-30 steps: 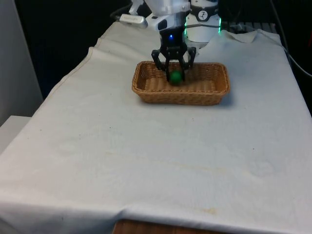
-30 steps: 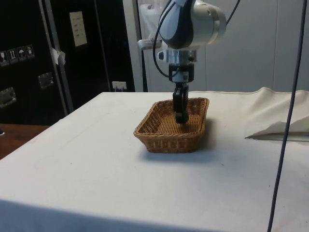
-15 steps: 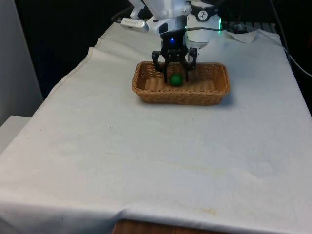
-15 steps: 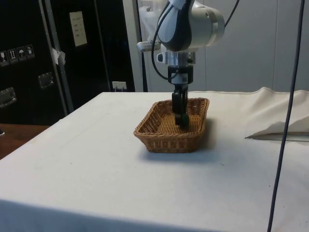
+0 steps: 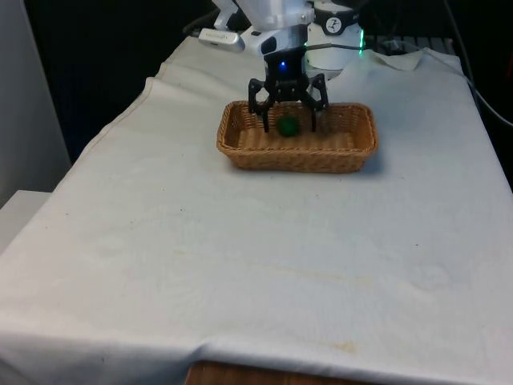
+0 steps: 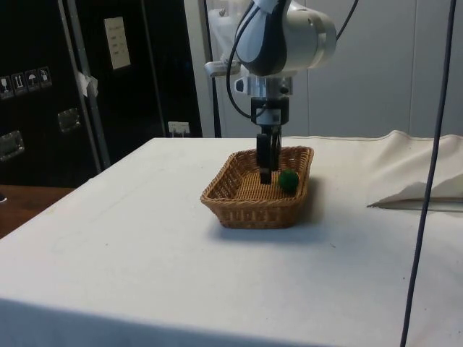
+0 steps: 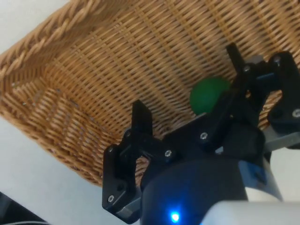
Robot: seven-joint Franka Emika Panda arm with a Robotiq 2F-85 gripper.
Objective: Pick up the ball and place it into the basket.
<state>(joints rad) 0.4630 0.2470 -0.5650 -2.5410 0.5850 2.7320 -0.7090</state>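
Observation:
The green ball [image 5: 288, 125] lies loose on the floor of the brown wicker basket [image 5: 296, 160], toward its far side. My black gripper [image 5: 287, 119] hangs just above it, inside the basket's rim, open and holding nothing. From the side, the ball [image 6: 289, 180] rests a little apart from the fingertips of the gripper [image 6: 265, 176], near the right wall of the basket [image 6: 253, 210]. In the wrist view the ball [image 7: 208, 95] sits on the weave of the basket [image 7: 93, 84], beside one finger of the spread gripper [image 7: 186, 80].
The basket stands at the far end of the white-clothed table [image 5: 256, 265]. A bunched fold of cloth [image 6: 419, 191] lies off to one side, and a dark cable [image 6: 428, 181] hangs down near it. Dark cabinets [image 6: 43, 87] stand behind the table.
The gripper has opened and risen slightly. The ball has dropped out of the fingers and rolled a little way across the basket floor.

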